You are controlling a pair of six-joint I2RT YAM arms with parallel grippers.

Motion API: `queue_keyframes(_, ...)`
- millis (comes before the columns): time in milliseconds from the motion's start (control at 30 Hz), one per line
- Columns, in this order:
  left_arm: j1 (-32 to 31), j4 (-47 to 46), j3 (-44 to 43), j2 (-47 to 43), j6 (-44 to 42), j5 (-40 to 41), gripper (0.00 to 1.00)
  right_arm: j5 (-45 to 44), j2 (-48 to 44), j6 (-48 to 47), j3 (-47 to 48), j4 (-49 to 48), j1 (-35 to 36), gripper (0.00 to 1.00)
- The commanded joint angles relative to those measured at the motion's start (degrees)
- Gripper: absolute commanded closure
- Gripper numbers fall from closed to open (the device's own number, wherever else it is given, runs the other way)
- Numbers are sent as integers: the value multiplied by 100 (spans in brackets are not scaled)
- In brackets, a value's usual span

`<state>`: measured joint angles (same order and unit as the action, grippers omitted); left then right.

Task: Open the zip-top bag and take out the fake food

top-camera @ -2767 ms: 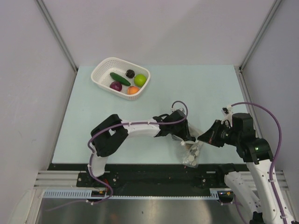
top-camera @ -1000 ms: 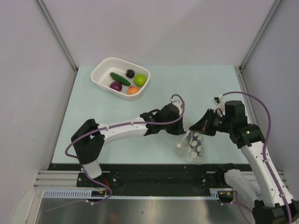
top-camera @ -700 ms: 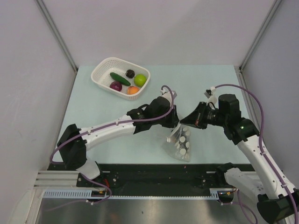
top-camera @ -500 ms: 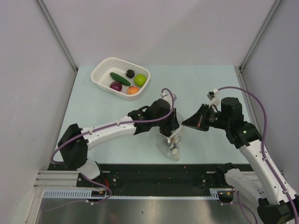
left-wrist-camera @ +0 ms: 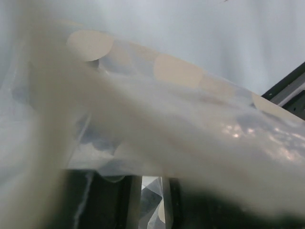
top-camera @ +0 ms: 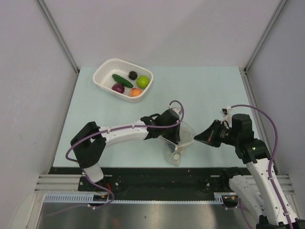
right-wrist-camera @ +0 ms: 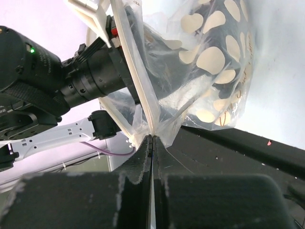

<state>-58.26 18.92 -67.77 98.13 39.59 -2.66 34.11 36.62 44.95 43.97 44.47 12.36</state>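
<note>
1. The zip-top bag (top-camera: 180, 147) hangs over the near part of the counter (top-camera: 205, 90), held by the right arm with its mouth pulled wide open. Whether its bottom touches the counter cannot be told.
2. In the right wrist view its clear crinkly plastic shows a dark panel of pale dots, and no food can be made out inside.
3. The right pincer (top-camera: 196, 139) is closed on the bag's rim. Its own camera shows the two dark fingers pressed together with a fold of plastic pinched between them.
4. The left pincer (top-camera: 172, 138) is slightly open inside the bag's mouth. Its own camera is filled with blurred plastic and dots, but the fingers are visible at the bottom.
5. The fake food lies well apart at the far left of the counter, inside a white perforated basket (top-camera: 104, 88).
6. In the basket are a lime-green ball (top-camera: 143, 81), an orange fruit (top-camera: 136, 92), a purple onion (top-camera: 118, 88), a dark green cucumber (top-camera: 122, 80) and dark grapes (top-camera: 133, 75).
</note>
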Motion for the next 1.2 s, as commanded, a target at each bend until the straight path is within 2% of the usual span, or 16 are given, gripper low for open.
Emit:
queue_keyframes(0, -10, 200, -17, 58, 101, 257, 75, 52, -102, -48, 15, 106, -32, 100)
queue_keyframes(33, -10, 270, 0, 49, 101, 448, 72, 43, -103, -48, 24, 132, -23, 100)
queue_keyframes(67, -10, 366, -8, 40, 110, 546, 61, 26, -103, -65, 24, 141, -32, 100)
queue_keyframes(100, -10, 541, -17, 22, 101, 703, 55, 34, -111, -65, 24, 141, -23, 100)
queue_keyframes(167, -10, 595, 35, 31, 57, 758, 46, 34, -103, -65, 24, 150, -23, 100)
queue_keyframes(667, -1, 52, 361, 645, 215, 424, 43, 43, -94, -162, 77, 282, -23, 100)
queue_keyframes(767, -1, -72, 335, 795, 242, 380, 36, 43, -120, -206, 95, 361, -23, 100)
queue_keyframes(833, 8, -107, 282, 909, 224, 371, 35, 35, -146, -215, 86, 431, -23, 100)
queue_keyframes(933, 8, -134, 176, 1068, 146, 336, 38, 26, -182, -232, 77, 492, -23, 100)
queue_keyframes(1033, 16, -108, 115, 1068, 84, 336, 58, 0, -217, -285, 68, 554, -23, 100)
queue_keyframes(1067, 16, -108, 97, 1042, 66, 353, 67, 8, -208, -302, 77, 572, -23, 100)
queue_keyframes(1167, -1, 50, 71, 691, -136, 485, 81, -71, -191, -408, 77, 598, -23, 100)
